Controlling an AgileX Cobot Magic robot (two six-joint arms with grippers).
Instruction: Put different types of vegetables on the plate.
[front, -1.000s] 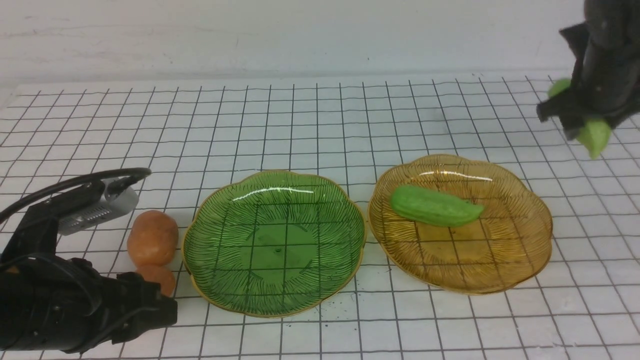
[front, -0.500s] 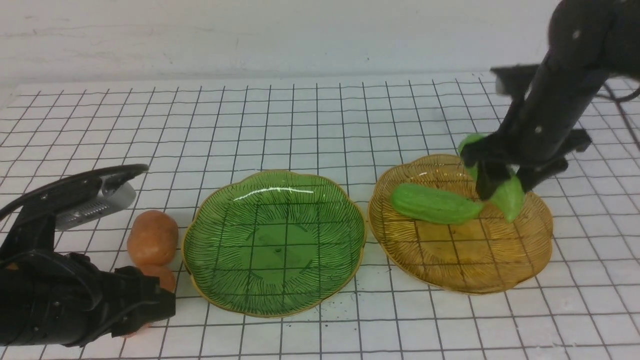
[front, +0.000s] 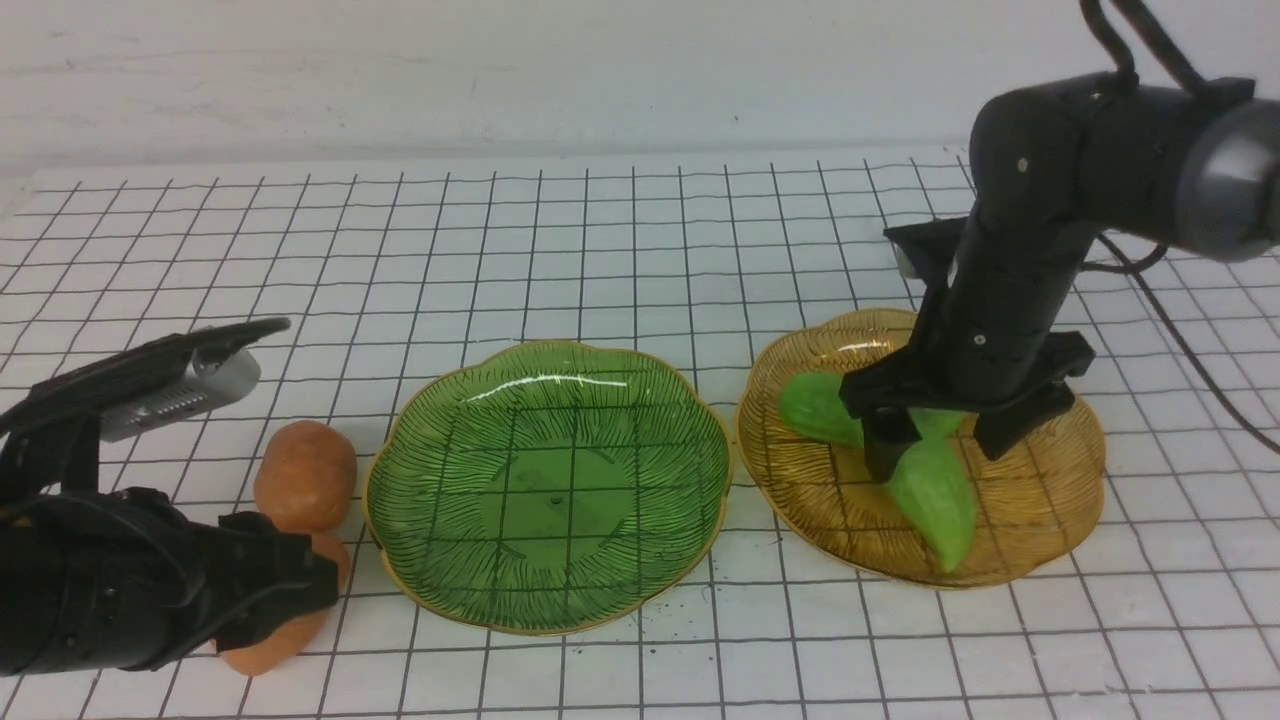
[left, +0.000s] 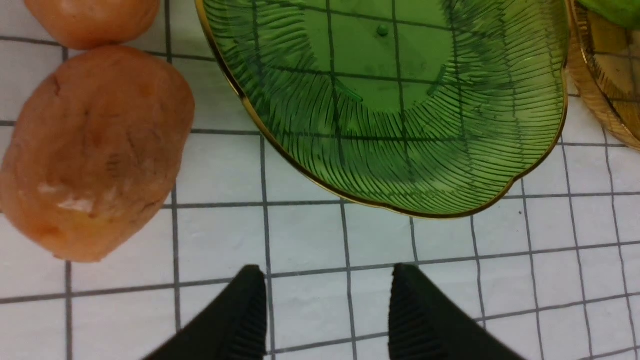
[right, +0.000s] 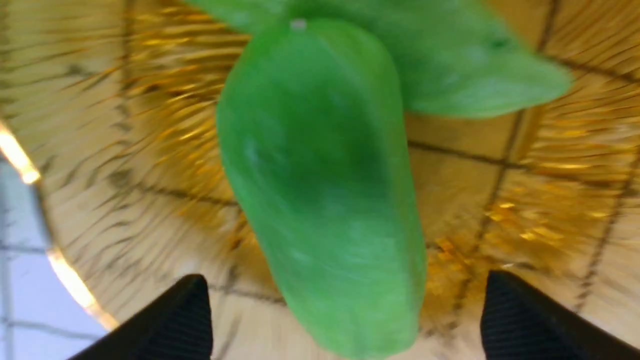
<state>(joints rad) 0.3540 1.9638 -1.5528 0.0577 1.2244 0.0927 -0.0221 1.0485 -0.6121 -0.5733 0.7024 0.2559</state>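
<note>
R gripper (front: 935, 455): wide open, gripping nothing, low over amber plate (front: 1080, 470). Fingertips (right: 185, 325) well clear on both sides of near gourd (front: 935, 505), no contact w/ it. Near gourd: light green, lengthwise btw the fingers, pointed end toward plate's near rim, blunt end under the gripper and overlapping tip of far gourd (front: 815, 410). Far gourd: flat in same plate, crosswise, in its left-rear part, partly hidden behind R gripper in front view. Wrist view blurred, so cannot tell if near gourd fully at rest. Both gourds within amber plate.

L gripper (left: 327, 310): open partway, nothing btw fingers, only grid mat (front: 600, 250) below. Well above near-left corner of mat, pointed toward green plate (front: 600, 560). Near potato (left: 95, 150): orange-brown, on mat just beside L gripper, untouched by fingers per wrist view, partly hidden by gripper in front view. Far potato (front: 305, 475): right behind near one, touching or nearly so, just left of green plate. Green plate: mid-mat, rim just beside amber plate's, narrow gap btw them.
</note>
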